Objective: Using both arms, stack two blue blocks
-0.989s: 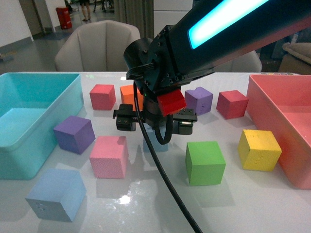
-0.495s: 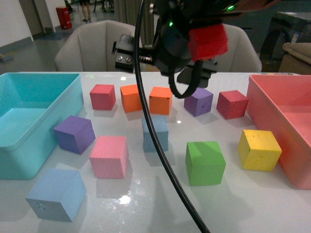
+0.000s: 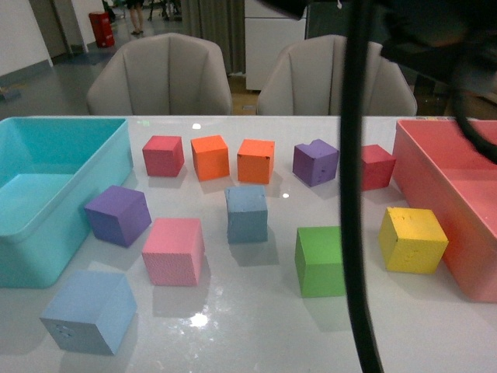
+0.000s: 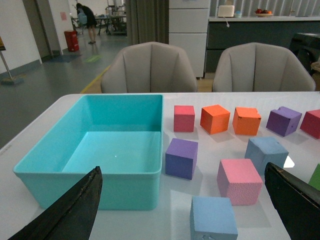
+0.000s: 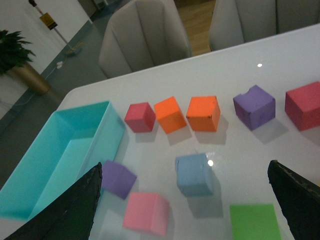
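Note:
The steel-blue block (image 3: 247, 214) stands alone on the white table near its middle. It also shows in the left wrist view (image 4: 266, 154) and the right wrist view (image 5: 195, 174). The paler periwinkle block (image 3: 89, 311) stands at the front left, and shows in the left wrist view (image 4: 212, 219). My left gripper (image 4: 182, 169) is open and empty, high above the table's front left. My right gripper (image 5: 185, 166) is open and empty, high above the table, to the right of the steel-blue block. In the front view only a black cable (image 3: 353, 194) and a dark part of the right arm (image 3: 435, 39) show.
A turquoise bin (image 3: 46, 241) stands at the left and a pink bin (image 3: 435, 171) at the right. Around the steel-blue block stand red (image 3: 163, 155), two orange (image 3: 210, 156), two purple (image 3: 118, 214), pink (image 3: 174, 250), green (image 3: 318, 261) and yellow (image 3: 411, 239) cubes. Two chairs stand behind the table.
The right arm has risen from just over the steel-blue block, up and to the right in the front view. Only its cable and a dark part of it still show there. The block stays in place, now uncovered.

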Robot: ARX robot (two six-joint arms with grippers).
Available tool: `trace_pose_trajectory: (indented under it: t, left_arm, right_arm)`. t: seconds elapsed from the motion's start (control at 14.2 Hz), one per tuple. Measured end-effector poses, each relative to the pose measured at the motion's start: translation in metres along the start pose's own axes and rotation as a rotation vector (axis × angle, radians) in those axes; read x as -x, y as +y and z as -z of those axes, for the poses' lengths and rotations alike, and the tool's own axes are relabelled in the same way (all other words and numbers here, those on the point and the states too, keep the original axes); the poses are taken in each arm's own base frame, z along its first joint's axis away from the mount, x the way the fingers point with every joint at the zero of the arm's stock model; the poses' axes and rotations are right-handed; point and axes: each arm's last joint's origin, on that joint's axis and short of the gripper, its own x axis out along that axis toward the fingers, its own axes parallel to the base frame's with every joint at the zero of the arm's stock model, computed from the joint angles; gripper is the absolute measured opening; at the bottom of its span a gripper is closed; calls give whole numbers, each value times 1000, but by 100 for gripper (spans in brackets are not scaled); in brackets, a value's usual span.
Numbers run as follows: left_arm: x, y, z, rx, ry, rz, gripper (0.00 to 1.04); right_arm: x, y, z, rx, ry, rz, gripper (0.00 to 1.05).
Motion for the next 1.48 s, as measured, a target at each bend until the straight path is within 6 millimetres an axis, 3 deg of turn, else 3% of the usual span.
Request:
trace_pose_trajectory:
  t: [0.14, 0.21, 0.28, 0.35, 0.49, 0.57, 0.71, 0.78, 0.92, 1.27, 1.48]
  left_arm:
    - [0, 0, 0, 0, 0, 0, 98]
    - [0, 0, 0, 0, 0, -1, 98]
    - [0, 0, 0, 0, -2, 1, 98]
    - [0, 0, 0, 0, 2, -2, 98]
    - [0, 0, 0, 0, -1, -2, 98]
    - [0, 0, 0, 0, 0, -2, 98]
    - [0, 0, 0, 0, 0, -2, 98]
    - [0, 0, 0, 0, 0, -2, 98]
    - [0, 0, 0, 0, 0, -2, 98]
    - [0, 0, 0, 0, 0, -2, 98]
    - [0, 0, 0, 0, 0, -2, 98]
  right_arm:
    - [50, -11, 19, 0, -13, -24, 98]
    - [56, -10, 19, 7, -64, -30, 98]
    - [67, -15, 16, 68, -264, 47, 86]
    - [89, -40, 22, 171, -335, 141, 73]
    - [124, -89, 39, 307, -317, 249, 47]
    - [140, -103, 52, 334, -301, 248, 34]
    - [155, -113, 55, 342, -363, 224, 8]
    - [158, -119, 59, 350, -363, 227, 2]
    - [162, -131, 73, 354, -334, 237, 2]
    - [175, -151, 83, 349, -346, 252, 2]
    - [178, -150, 88, 354, -347, 228, 2]
